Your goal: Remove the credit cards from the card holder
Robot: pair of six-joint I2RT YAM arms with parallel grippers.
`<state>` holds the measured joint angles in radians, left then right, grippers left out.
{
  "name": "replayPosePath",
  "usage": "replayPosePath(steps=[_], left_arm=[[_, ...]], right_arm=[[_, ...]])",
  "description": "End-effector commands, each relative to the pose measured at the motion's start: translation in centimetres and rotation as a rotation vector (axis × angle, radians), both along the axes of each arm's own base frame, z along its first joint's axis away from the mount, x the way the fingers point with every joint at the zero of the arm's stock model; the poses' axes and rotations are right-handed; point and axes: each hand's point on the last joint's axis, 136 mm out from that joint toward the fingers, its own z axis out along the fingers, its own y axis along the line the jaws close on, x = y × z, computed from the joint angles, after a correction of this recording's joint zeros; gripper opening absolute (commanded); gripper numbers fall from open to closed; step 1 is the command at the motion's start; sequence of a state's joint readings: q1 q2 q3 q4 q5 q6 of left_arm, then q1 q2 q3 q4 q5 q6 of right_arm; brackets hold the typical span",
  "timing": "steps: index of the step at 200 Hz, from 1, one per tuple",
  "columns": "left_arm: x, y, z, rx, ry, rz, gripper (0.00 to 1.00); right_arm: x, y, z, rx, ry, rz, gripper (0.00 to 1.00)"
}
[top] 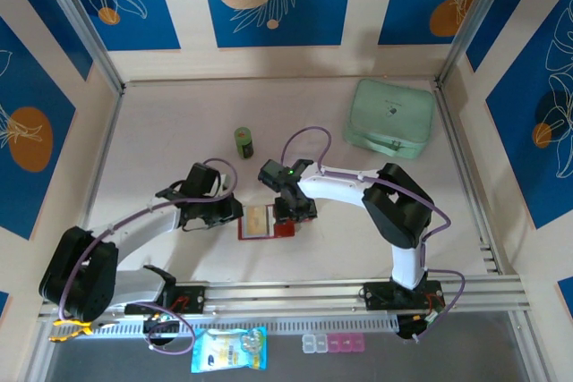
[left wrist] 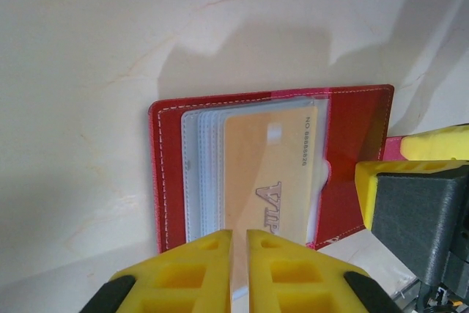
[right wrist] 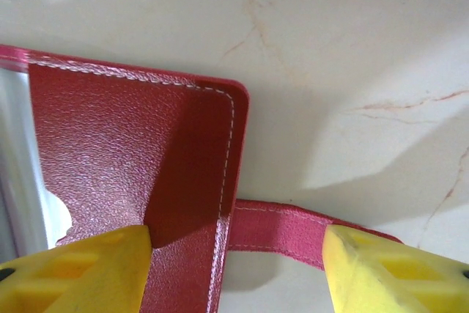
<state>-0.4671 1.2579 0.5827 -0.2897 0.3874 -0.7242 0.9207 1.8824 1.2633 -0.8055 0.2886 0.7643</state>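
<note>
Card holder (top: 267, 222) lies open flat on the surface (top: 161, 131), between both arms. The credit cards (left wrist: 267, 174) sit in its sleeve, long axis running straight out from the left jaws, which are pinched nearly shut at the near edge; on card or sleeve, can't tell. Right jaws are spread wide, gripping nothing, straddling the flap corner and closure tab (right wrist: 278, 229)

Open card holder (left wrist: 355, 137), credit cards (left wrist: 267, 174) sleeved
</note>
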Motion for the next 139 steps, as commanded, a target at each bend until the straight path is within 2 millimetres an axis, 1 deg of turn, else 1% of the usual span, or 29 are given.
replayPosePath(steps=[1,29,72,117,139], left_arm=[[0.0,-0.8,0.7,-0.020,0.008,-0.035,0.13],[0.1,-1.0,0.6,-0.019,0.018,-0.045,0.13],[0.0,-1.3,0.6,-0.022,0.039,-0.070,0.13],[0.3,-1.6,0.3,-0.012,0.055,-0.084,0.13],[0.3,-1.7,0.1,-0.015,0.056,-0.079,0.12]], right_arm=[[0.7,1.2,3.1,0.068,-0.046,-0.011,0.63],[0.8,2.0,4.1,0.111,-0.059,-0.018,0.62],[0.8,4.2,5.5,0.247,-0.045,-0.027,0.60],[0.7,6.5,5.9,0.388,0.001,-0.020,0.54],[0.7,7.0,5.9,0.431,0.012,-0.012,0.49]])
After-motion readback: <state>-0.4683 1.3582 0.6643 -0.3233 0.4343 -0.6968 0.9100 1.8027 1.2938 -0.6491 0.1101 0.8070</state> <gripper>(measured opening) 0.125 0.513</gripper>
